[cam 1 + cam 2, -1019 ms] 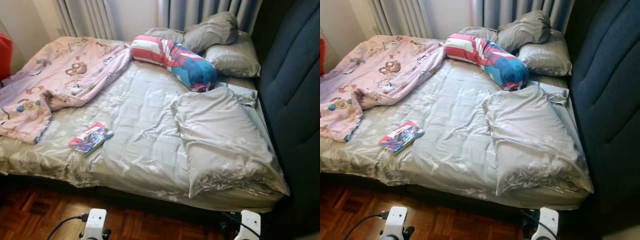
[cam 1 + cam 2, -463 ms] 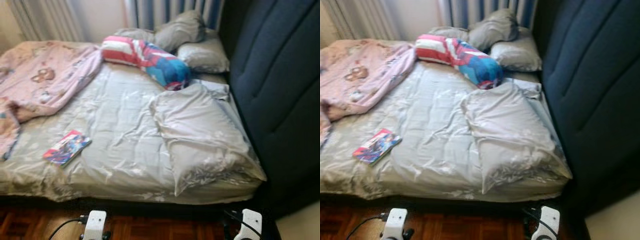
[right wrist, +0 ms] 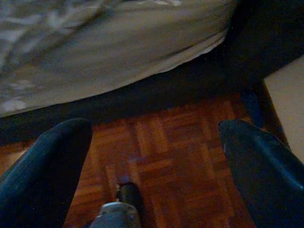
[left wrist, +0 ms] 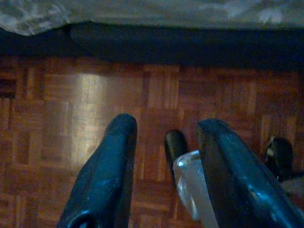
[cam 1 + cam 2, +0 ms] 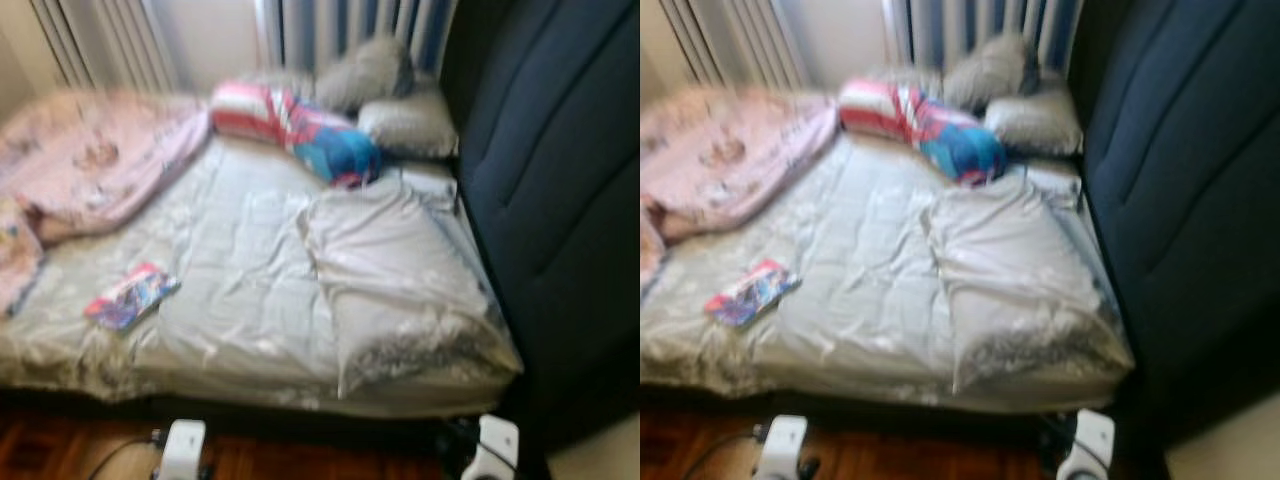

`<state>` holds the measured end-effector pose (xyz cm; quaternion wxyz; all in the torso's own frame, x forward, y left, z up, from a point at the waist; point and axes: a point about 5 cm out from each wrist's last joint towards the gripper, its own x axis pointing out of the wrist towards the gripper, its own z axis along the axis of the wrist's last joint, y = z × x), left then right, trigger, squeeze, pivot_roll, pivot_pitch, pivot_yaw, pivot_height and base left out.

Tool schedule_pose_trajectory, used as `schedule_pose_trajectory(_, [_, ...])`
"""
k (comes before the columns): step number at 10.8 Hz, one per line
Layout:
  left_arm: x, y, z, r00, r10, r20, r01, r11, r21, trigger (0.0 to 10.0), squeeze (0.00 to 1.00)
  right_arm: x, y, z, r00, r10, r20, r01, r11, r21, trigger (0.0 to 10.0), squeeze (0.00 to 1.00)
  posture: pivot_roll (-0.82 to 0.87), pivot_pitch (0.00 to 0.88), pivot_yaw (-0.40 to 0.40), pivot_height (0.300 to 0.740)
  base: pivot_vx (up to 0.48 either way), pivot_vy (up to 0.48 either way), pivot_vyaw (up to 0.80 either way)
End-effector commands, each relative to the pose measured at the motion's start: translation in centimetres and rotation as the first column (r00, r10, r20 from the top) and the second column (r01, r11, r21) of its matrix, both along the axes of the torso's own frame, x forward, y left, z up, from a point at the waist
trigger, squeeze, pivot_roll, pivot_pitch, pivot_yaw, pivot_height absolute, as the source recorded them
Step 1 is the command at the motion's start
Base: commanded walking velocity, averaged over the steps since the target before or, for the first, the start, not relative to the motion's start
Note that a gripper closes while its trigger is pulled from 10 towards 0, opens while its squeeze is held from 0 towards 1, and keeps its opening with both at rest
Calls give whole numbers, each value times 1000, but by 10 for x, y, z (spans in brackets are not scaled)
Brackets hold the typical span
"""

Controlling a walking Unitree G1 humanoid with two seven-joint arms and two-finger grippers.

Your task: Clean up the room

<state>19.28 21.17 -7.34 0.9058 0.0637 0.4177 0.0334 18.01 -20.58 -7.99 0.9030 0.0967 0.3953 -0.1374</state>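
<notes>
Facing bed (blurred), book beside pink blanket.

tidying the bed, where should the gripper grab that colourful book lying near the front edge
Take the book by its near short edge, coming from the side of the bed at a low angle. It lies flat on the soft sheet, slanted, with the edge toward the robot closest, so one finger can press into the sheet under it. The left gripper hangs nearer that side.
</notes>
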Motion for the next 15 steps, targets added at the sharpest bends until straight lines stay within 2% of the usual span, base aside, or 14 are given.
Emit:
schedule_pose_trajectory(1, [-6, 2, -3, 1000, 12, -25, -12, 1000, 5, 10000, 0, -1, -2, 0, 1000, -23, 1, 23, 1000, 2, 10000, 0, 65, 43, -10, 740, 0, 0, 0])
schedule_pose_trajectory(2, [-5, 2, -2, 1000, 14, -13, -14, 1000, 5, 10000, 0, -1, -2, 0, 1000, -21, 0, 21, 1000, 2, 10000, 0, 66, 44, -8, 740, 0, 0, 0])
schedule_pose_trajectory(4, [11, 1, 7, 998, 5, 65, -5, 1000, 0, 10000, 0, -2, -2, 0, 1000, -23, 0, 23, 1000, 3, 10000, 0, 67, 46, -8, 740, 0, 0, 0])
schedule_pose_trajectory(5, [37, -2, 25, 979, -22, 201, 21, 1000, 7, 10000, 0, 1, -2, 1, 1000, -19, 13, 19, 1000, 3, 10000, 0, 66, 47, -9, 740, 0, 0, 0])
schedule_pose_trajectory(6, [50, -5, 37, 958, -46, 283, 42, 999, 20, 10000, 0, 3, -2, 3, 999, -24, 28, 24, 1000, 3, 10000, 0, 67, 45, -9, 740, 0, 0, 0])
schedule_pose_trajectory(7, [73, -11, 60, 895, -55, 443, 51, 998, 21, 10000, 0, 13, -4, 9, 996, -20, 82, 21, 1000, -10, 10000, 0, 60, 40, -7, 740, 0, 0, 0])
schedule_pose_trajectory(8, [81, -11, 73, 848, -51, 527, 47, 999, 21, 10000, 0, 23, -5, 16, 990, -6, 144, 10, 1000, -27, 10000, 0, 61, 38, -12, 740, 0, 0, 0])
schedule_pose_trajectory(9, [81, -12, 81, 800, -51, 598, 52, 999, 16, 10000, 0, 37, -4, 29, 968, 46, 248, -31, 997, -66, 10000, 0, 63, 34, -17, 740, 0, 0, 0])
schedule_pose_trajectory(10, [76, -13, 83, 771, -81, 632, 77, 996, 34, 10000, 0, 45, -4, 38, 942, 77, 327, -49, 994, -94, 10000, 0, 59, 28, -17, 740, 0, 0, 0])
schedule_pose_trajectory(11, [68, -11, 83, 756, -82, 649, 75, 996, 39, 10000, 0, 48, -2, 45, 908, 152, 390, -96, 983, -157, 10000, 0, 52, 19, -19, 740, 0, 0, 0])
schedule_pose_trajectory(12, [60, -3, 85, 743, -54, 667, 43, 999, 32, 10000, 0, 45, -4, 50, 881, 163, 445, -89, 979, -183, 10000, 0, 50, 15, -20, 740, 0, 0, 0])
schedule_pose_trajectory(14, [53, 3, 84, 744, -68, 665, 55, 998, 40, 10000, 0, 32, -12, 46, 884, 117, 452, -39, 983, -179, 10000, 0, 52, 7, -21, 740, 0, 0, 0])
schedule_pose_trajectory(15, [57, 4, 85, 747, -50, 663, 44, 999, 26, 10000, 0, 27, -13, 42, 898, 91, 431, -21, 986, -164, 10000, 0, 53, 0, -22, 740, 0, 0, 0])
